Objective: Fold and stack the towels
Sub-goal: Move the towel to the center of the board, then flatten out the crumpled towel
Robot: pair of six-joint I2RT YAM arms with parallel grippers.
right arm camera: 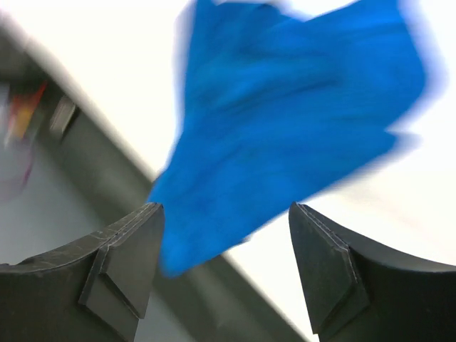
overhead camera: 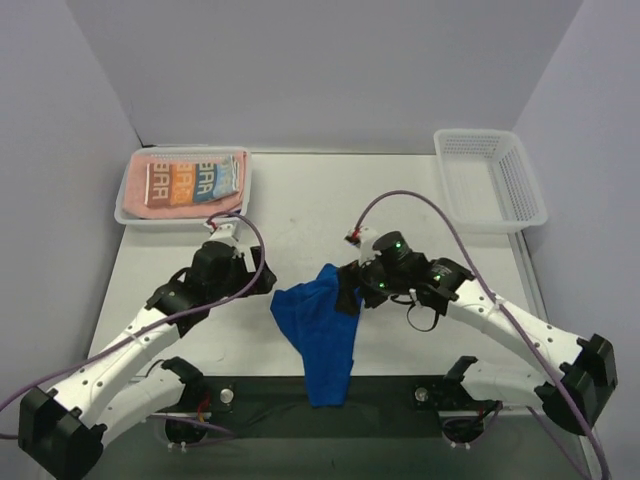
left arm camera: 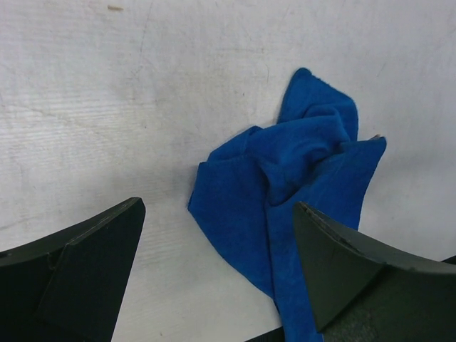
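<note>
The blue towel (overhead camera: 315, 330) lies crumpled near the middle of the bench (overhead camera: 300, 200), between the two arms. Its lower end hangs over the bench's near edge onto the dark strip there. That is the main risk: a pull toward the arms, or a pinch on the hanging end alone, could drag the whole cloth off the edge.

The second risk is the bunching. The left wrist view shows creases and overlapping layers, so a gripper closing on the heap could catch two layers at once. The fold would then come out crooked.

The right gripper (right arm camera: 224, 206) is spread, with the towel beyond its tips and nothing pinched between them. The left gripper (left arm camera: 217, 205) is also spread wide and holds nothing, and it hovers over the bench with the towel just ahead.

The left basket (overhead camera: 125, 212) already holds the pink towel (overhead camera: 135, 185) with the white lettered towel (overhead camera: 195, 180) on top. The right basket (overhead camera: 500, 226) stands well apart at the far right.

The right wrist view is blurred, so the towel's edges and corners cannot be made out there. From above, the right wrist covers its own fingers and part of the cloth, so I cannot tell whether they touch. How far the towel hangs below the edge is also hidden.
</note>
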